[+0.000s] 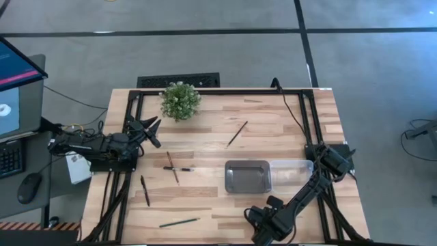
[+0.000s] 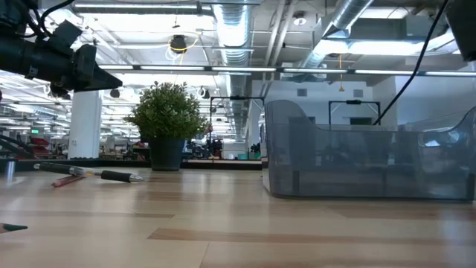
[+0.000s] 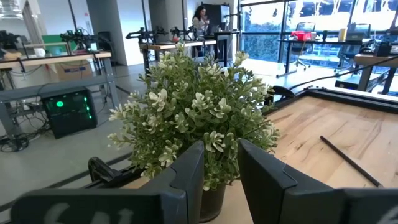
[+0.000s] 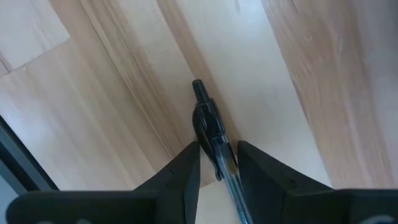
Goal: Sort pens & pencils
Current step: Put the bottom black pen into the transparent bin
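My right gripper [image 4: 219, 149] is over the table's near edge [image 1: 263, 224], pointing down, closing on a black pen [image 4: 208, 121]. My left gripper [image 3: 221, 149] hovers at the left side [image 1: 151, 130], facing the potted plant [image 3: 193, 118], with a narrow gap between its fingers and nothing in it. Flat on the wood lie a black pen [image 1: 145, 191], a second pen [image 1: 183, 169] crossed by a brownish pencil [image 1: 173, 168], a dark pencil [image 1: 237, 134] and a greenish pencil [image 1: 179, 222]. My right gripper has the black pen's barrel [image 4: 217, 155] between its two open fingers, a little below the clicker end. The fingers come from above, pointing down at the wood. The clicker end [image 4: 198, 87] juts out beyond the fingers. I cannot tell whether it touches the table.
A grey see-through plastic bin sits right of centre with a clear plastic bin [image 1: 295, 169] against its right side; both show together in the low view [image 2: 357, 160]. The potted plant [image 1: 180, 101] stands near the far edge. A black frame [image 1: 205, 91] runs along the table's sides.
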